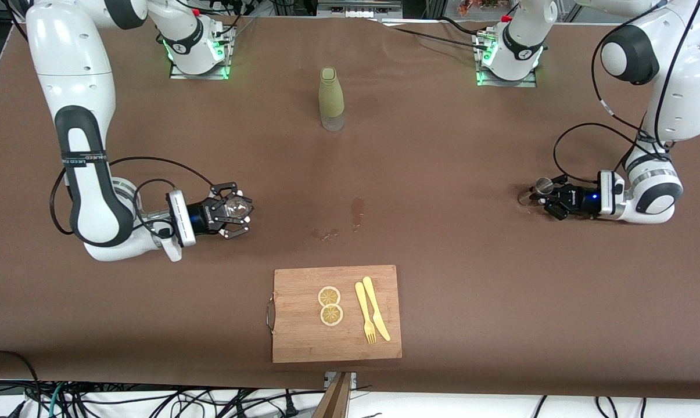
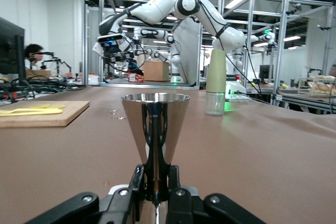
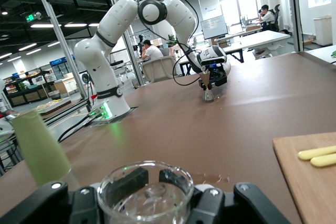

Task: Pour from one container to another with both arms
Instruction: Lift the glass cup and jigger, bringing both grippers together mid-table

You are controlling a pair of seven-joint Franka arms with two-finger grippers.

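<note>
Containers are both in hand: left gripper [image 1: 544,194] clamps a conical steel measuring cup [image 2: 155,124] at its table end, right gripper [image 1: 236,211] grips a clear glass bowl [image 3: 146,195]. Next likely: bringing them together mid-table.

We see our left tool [image 1: 542,194] gripping a steel cone cup [image 1: 540,186], our right tool [image 1: 240,210] clasping a clear glass [image 1: 234,207].
</note>
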